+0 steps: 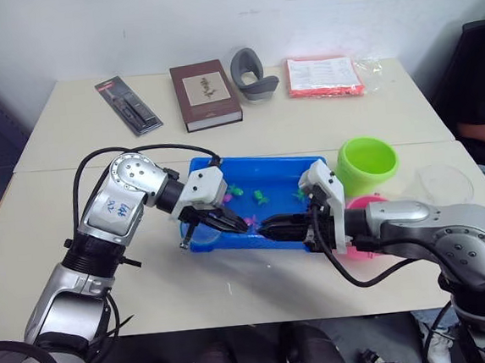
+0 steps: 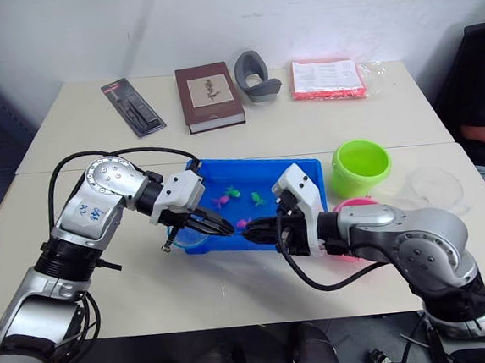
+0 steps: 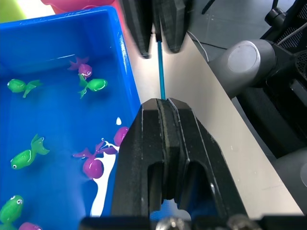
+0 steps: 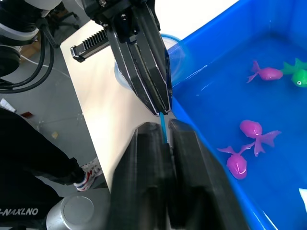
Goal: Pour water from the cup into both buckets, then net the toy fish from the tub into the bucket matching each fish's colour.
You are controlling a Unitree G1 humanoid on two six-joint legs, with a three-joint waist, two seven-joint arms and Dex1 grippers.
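2 grippers — left point(image 2: 221, 228) shut, right point(image 2: 260, 227) still closing — on 1 thin blue rod point(image 3: 161, 76), perhaps the net's handle.

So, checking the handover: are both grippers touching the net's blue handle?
Left, yes; right, still closing. Left wrist view shows the thin blue handle clamped in the left gripper, the right gripper's fingers still open around it.

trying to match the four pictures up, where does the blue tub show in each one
Left eye view: blue tub mid-table, behind both grippers.
Right eye view: mid-table too, beside the lime green bucket.
Left wrist view: it holds green and magenta toy fish.
Right wrist view: its rim runs past the right gripper.
Shared landmark: the thin blue rod the left gripper clamps.
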